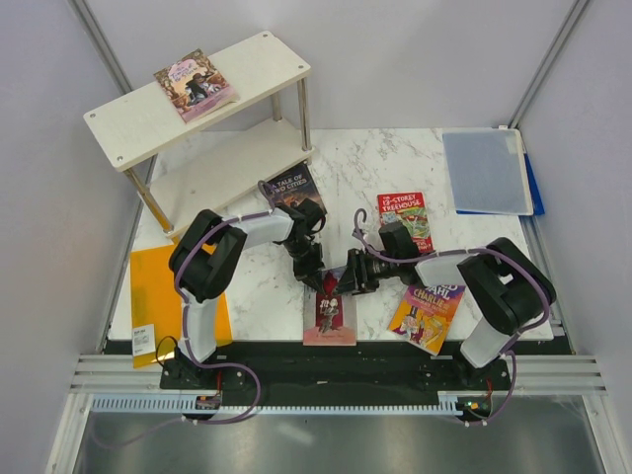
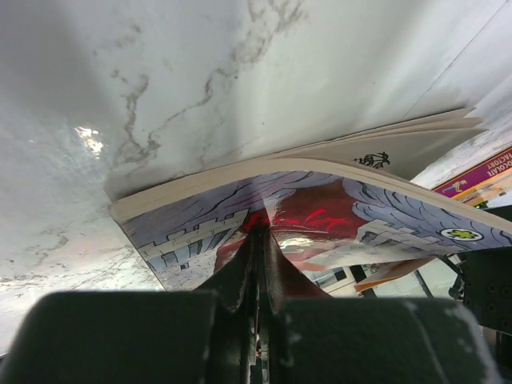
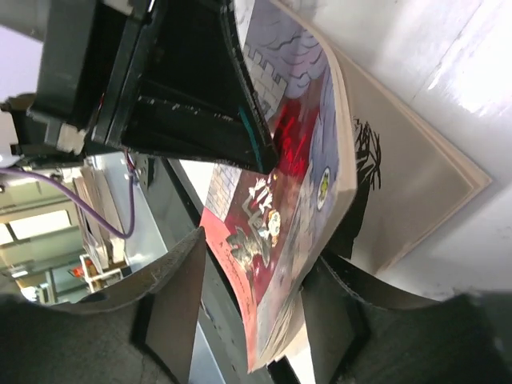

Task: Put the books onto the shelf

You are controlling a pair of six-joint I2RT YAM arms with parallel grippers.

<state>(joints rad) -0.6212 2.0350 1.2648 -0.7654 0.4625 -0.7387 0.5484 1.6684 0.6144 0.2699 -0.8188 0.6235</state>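
Just beneath both pincers, on the side toward the arm bases, the lilac book (image 1: 330, 321) lies at the near edge of the table (image 1: 262, 296). Its long axis runs from that edge toward the back, so its far end sits right where the two wrists meet.

The left gripper (image 2: 258, 240) is shut on nothing, its tips resting against the face of the front cover. The cover bows up together with pages, and a pale title page shows lying against the marble behind it. The right gripper (image 3: 260, 272) comes in from the other side with its jaws spread, one finger on each side of that same raised cover. As far as I can tell it is not pressing on it. So the book rests on the table, not in a grip.

The shelf (image 1: 247, 69) stands well off, beyond the left gripper and to its left, with a pink book (image 1: 193, 84) lying on the top board. The left arm is plainly the nearer one to it.

I reckon the next move depends on getting the whole block of pages between the jaws. A lift by the cover alone would likely let the book swing open.
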